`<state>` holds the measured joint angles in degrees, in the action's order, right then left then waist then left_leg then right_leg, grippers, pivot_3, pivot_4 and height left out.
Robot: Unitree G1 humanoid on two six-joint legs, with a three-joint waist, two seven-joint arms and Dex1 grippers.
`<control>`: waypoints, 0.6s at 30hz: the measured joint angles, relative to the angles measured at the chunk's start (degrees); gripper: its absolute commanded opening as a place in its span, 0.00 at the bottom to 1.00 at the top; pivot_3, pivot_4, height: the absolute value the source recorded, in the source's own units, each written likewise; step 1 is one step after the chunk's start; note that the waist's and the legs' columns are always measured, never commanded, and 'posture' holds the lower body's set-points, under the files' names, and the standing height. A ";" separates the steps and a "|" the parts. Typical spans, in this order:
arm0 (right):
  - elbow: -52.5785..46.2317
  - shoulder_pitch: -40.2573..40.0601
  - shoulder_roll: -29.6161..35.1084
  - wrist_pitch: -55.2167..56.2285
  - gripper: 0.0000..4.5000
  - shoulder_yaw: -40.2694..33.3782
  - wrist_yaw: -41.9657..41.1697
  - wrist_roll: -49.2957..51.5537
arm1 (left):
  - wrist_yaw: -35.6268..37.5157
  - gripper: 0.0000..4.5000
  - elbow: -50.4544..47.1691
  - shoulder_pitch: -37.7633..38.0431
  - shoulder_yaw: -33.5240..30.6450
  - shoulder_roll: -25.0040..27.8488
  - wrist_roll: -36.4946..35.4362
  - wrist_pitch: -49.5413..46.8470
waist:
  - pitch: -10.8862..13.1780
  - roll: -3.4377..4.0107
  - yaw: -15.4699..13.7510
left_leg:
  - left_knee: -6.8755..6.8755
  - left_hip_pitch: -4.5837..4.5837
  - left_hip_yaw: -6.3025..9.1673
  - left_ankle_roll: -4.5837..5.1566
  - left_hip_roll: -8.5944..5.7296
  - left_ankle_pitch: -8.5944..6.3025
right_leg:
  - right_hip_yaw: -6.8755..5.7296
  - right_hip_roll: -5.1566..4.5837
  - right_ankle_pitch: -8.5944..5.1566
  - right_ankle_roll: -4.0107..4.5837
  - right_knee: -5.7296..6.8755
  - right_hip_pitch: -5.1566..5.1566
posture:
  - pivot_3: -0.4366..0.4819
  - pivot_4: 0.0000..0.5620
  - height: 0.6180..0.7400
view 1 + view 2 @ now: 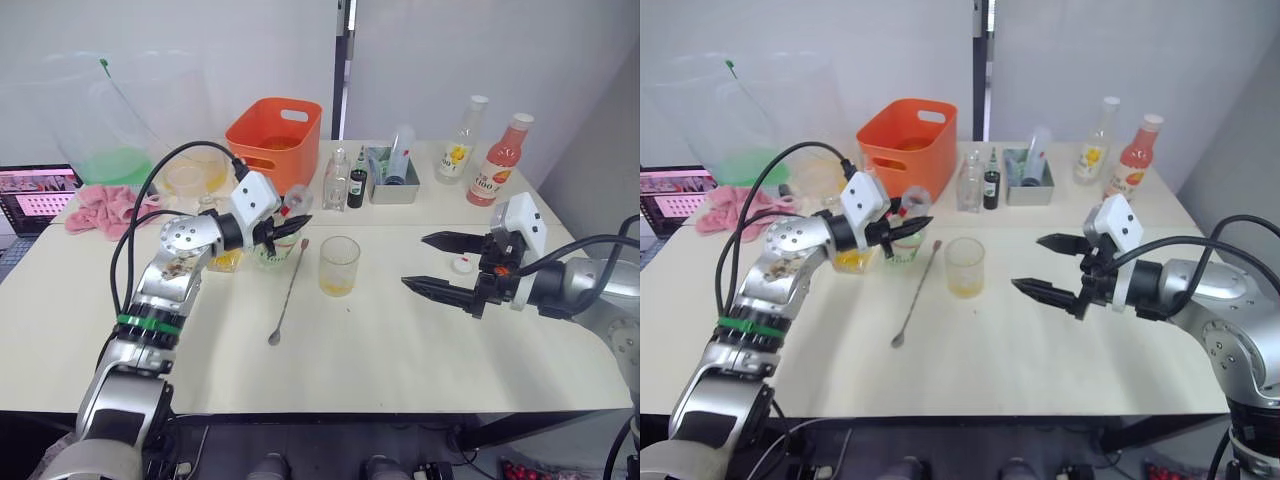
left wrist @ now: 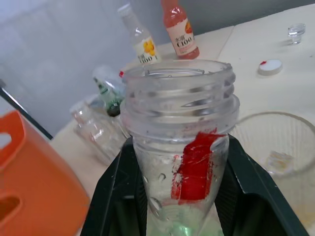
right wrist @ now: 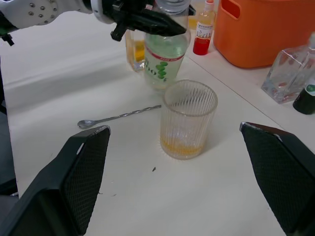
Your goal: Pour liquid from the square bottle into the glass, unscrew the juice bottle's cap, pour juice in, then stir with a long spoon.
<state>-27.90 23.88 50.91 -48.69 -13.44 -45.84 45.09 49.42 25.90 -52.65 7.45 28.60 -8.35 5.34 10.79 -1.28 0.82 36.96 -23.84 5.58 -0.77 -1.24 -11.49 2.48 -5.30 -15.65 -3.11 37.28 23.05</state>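
Juice bottle [image 3: 165,61] is uncapped, clamped in the left gripper [image 1: 285,230]; right gripper [image 1: 440,265] gapes; pouring and stirring remain.

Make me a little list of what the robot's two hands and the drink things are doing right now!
left gripper: shut on the clear plastic juice bottle with green label, cap off
right gripper: open, holding nothing
ribbed clear glass: upright, a little orange liquid at the bottom
long metal spoon: lying on the cream table, beside the glass
white bottle cap: on the table near the right gripper
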 measured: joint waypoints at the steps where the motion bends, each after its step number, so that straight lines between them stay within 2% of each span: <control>1: -0.49 -0.24 0.01 -0.42 1.00 -0.30 0.40 0.60 | 0.06 0.27 2.59 -1.06 0.35 -0.38 0.99 2.52 | 0.00 0.00 0.02 | 0.00 -0.04 0.00 0.00 -0.02 0.00 | 0.00 -0.01 0.00 0.01 0.11 0.08 | 0.48 0.27 1.00; 7: -4.07 -2.24 -0.48 -2.68 1.00 -2.81 5.52 3.29 | -2.13 0.27 18.76 -5.52 2.50 -3.25 8.72 17.32 | 0.03 -0.06 -0.05 | 0.06 -0.03 0.02 0.01 -0.09 0.00 | 0.00 -0.06 0.01 0.01 0.36 0.14 | 0.48 0.27 1.00; 11: -4.09 -4.50 -0.30 -2.81 1.00 -3.31 7.06 3.29 | -5.89 0.27 24.99 -7.53 4.20 -3.70 14.39 25.45 | 0.04 -0.08 -0.09 | 0.12 -0.03 0.02 0.01 -0.11 0.01 | 0.00 -0.07 0.00 0.01 0.40 0.13 | 0.48 0.27 1.00; 18: -4.25 -5.37 -0.20 -2.70 1.00 -5.11 8.90 3.36 | -13.93 0.27 30.04 -7.93 6.79 -4.32 22.89 36.10 | 0.04 -0.08 -0.06 | 0.13 -0.03 0.03 0.01 -0.13 0.01 | 0.00 -0.08 0.00 0.00 0.44 0.14 | 0.48 0.27 1.00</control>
<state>-32.16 18.52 50.71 -51.40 -18.55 -36.94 48.45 35.49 55.94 -60.58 14.24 24.29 14.55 41.44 10.83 -1.37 0.76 37.08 -23.88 5.61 -0.75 -1.37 -11.49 2.48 -5.38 -15.64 -3.11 37.72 23.19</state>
